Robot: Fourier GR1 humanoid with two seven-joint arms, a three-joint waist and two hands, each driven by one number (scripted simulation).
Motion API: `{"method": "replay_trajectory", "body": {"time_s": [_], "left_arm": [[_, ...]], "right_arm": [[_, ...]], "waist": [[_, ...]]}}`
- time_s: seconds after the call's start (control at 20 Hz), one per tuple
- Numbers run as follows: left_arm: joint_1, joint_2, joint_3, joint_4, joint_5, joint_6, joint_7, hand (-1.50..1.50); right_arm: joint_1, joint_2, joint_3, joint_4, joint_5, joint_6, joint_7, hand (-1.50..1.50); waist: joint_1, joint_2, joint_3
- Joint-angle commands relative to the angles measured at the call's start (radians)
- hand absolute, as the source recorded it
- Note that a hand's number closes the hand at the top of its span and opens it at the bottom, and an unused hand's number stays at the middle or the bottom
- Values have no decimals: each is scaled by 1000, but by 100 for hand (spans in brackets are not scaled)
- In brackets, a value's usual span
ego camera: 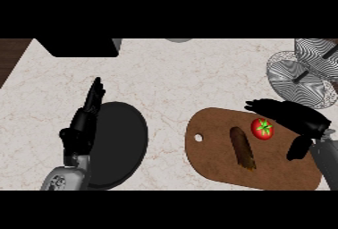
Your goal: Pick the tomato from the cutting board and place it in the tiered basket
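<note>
Tomato [263, 129] was recorded on the cutting board [211, 161], not yet lifted. Right hand [293, 117] was set just beside it, fingers and thumb apart, judged ready to enclose it. Left hand [82, 123] was seen straight-fingered, well apart, presumably to leave room.

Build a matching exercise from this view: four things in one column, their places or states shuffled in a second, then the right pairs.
1. tomato
2. tiered basket
3. black plate
4. left hand

A. on the counter, at the view's upper right
B. on the cutting board, beside the right hand
C. on the counter, left of the cutting board
D. open, fingers straight, at the plate's left edge

Pairs: 1-B, 2-A, 3-C, 4-D
</note>
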Motion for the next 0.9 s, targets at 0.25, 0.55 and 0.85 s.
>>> {"method": "replay_trajectory", "body": {"time_s": [0.25,0.55,0.85], "left_arm": [[34,-21,-17,-88,-29,3,65,0],[7,-42,-19,-48,-44,13,49,0],[10,-61,-38,-4,-85,35,16,0]], "right_arm": [[0,64,-12,119,22,-65,-50,-150],[-10,116,-46,163,36,-235,-73,150],[-32,160,-26,159,99,-360,-64,150]], "waist": [[2,0,0],[3,1,0],[2,1,0]]}}
